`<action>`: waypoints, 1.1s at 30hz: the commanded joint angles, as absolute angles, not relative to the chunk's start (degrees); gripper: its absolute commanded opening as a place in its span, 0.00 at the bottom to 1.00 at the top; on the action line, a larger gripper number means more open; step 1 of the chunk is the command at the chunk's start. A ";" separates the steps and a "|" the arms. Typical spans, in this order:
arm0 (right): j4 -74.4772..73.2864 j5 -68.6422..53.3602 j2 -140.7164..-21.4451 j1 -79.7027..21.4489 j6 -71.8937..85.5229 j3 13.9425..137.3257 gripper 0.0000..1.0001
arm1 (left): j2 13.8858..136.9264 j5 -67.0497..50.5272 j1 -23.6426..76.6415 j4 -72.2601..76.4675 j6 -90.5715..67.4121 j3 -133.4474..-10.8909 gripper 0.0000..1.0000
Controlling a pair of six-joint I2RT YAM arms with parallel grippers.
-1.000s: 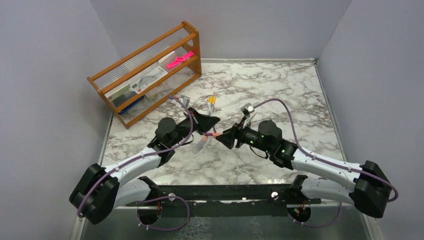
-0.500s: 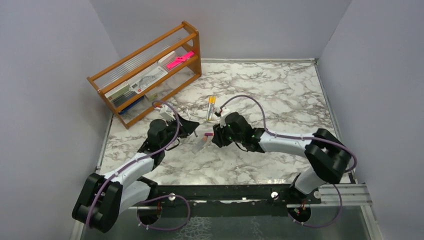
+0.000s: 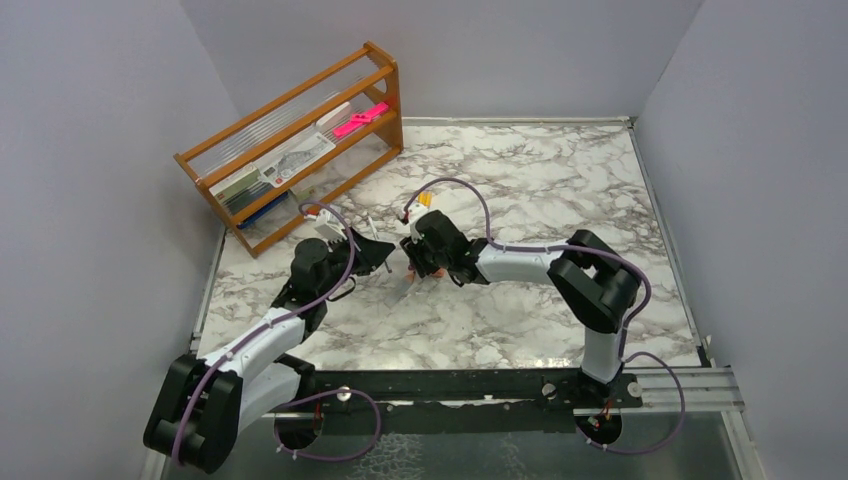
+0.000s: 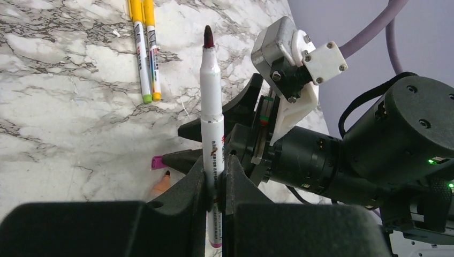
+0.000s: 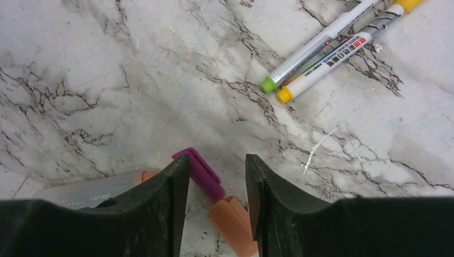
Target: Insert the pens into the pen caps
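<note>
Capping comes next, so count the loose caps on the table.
2. A purple cap and an orange cap lie close together on the table, inside the open right gripper. Others may be hidden.

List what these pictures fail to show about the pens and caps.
- Left wrist view: purple cap, mostly behind the right tool.
- Right wrist view: orange cap, cut by the bottom edge; two lying pens, cut by the top edge.
- Top view: both caps, too small to find.

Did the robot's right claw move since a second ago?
Yes. The right gripper slid leftward across the top view, ending closer to the wooden rack.
</note>
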State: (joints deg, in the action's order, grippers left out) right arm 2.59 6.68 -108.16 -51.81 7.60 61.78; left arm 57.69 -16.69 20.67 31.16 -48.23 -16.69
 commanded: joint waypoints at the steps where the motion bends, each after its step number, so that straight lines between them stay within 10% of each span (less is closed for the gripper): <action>1: 0.88 9.41 -110.33 -52.21 4.75 63.88 0.43 | 56.87 -17.86 20.30 30.54 -47.11 -16.27 0.00; 33: 5.08 3.46 -108.06 -52.21 7.17 60.06 0.45 | 57.37 -18.23 20.30 30.50 -47.81 -16.17 0.00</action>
State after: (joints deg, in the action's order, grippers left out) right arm 3.90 3.84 -106.37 -51.81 7.33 60.34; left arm 57.71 -17.15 20.62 30.28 -48.01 -16.67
